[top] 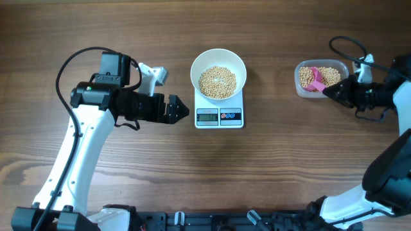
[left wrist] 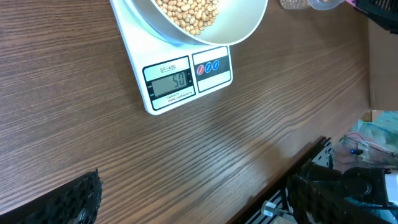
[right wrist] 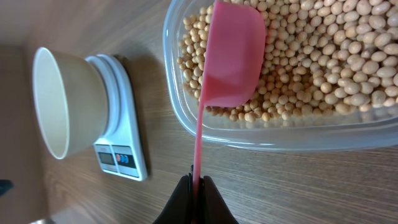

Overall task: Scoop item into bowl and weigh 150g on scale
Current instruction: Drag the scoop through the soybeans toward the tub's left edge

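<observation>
the right hand (right wrist: 198, 182) grips the scoop (right wrist: 233, 56) by its handle in the tub (right wrist: 280, 134) of beans (right wrist: 329, 56); the bowl (top: 195, 70) lies well left, nearer the wide-open left hand (top: 186, 110).

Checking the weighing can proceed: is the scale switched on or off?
On. In the left wrist view the scale has digits showing on its display, with the bowl of beans resting on it.

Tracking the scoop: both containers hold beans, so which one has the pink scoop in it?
The clear plastic tub, where the right gripper holds the scoop; the white bowl on the scale holds only beans.
</observation>
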{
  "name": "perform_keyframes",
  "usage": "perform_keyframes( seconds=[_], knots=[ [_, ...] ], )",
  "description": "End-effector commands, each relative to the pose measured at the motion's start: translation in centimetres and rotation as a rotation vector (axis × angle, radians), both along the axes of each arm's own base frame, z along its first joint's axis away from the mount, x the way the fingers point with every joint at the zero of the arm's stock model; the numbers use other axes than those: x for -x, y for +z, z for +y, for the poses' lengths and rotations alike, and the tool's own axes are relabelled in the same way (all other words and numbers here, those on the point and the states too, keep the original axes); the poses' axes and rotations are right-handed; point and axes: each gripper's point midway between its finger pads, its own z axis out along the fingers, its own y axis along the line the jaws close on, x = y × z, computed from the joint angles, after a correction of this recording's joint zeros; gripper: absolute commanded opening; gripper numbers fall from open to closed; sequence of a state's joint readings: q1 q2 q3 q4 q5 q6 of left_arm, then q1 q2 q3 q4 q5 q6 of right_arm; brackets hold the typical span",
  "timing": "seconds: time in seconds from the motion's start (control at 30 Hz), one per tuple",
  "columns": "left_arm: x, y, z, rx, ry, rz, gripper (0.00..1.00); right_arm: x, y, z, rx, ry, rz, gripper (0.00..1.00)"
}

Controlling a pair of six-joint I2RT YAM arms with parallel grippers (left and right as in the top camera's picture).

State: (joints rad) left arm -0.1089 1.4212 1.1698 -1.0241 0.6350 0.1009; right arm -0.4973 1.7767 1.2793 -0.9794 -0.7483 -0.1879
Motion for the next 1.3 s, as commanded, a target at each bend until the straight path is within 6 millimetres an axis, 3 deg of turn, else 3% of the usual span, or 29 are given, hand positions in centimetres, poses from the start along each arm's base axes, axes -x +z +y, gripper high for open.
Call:
perform_keyframes(
  seconds=[0.0, 0.7, 0.97, 1.13, 1.27],
  knots=[
    [0.2, -0.1, -0.1, 0.013, -0.019, -0.005, 1.0, -0.3, 0.5, 1.0, -0.098, 0.015, -0.04, 0.04],
    [0.2, -0.1, -0.1, 0.013, -0.019, -0.005, 1.0, 0.4, 0.6, -2.5, -0.105, -0.087, -0.045, 0.04],
    [0.2, -0.1, -0.1, 0.013, -0.019, -0.005, 1.0, 0.1, 2.4, -2.7, -0.216, -0.116, -0.122, 0.04],
    [0.2, -0.1, -0.1, 0.013, -0.019, -0.005, 1.0, 0.5, 2.6, -4.0, -0.227, -0.157, -0.126, 0.04],
    [0.2, -0.1, -0.1, 0.013, -0.019, -0.005, 1.0, 0.9, 4.1, -4.5, -0.302, -0.167, -0.198, 0.04]
  ],
)
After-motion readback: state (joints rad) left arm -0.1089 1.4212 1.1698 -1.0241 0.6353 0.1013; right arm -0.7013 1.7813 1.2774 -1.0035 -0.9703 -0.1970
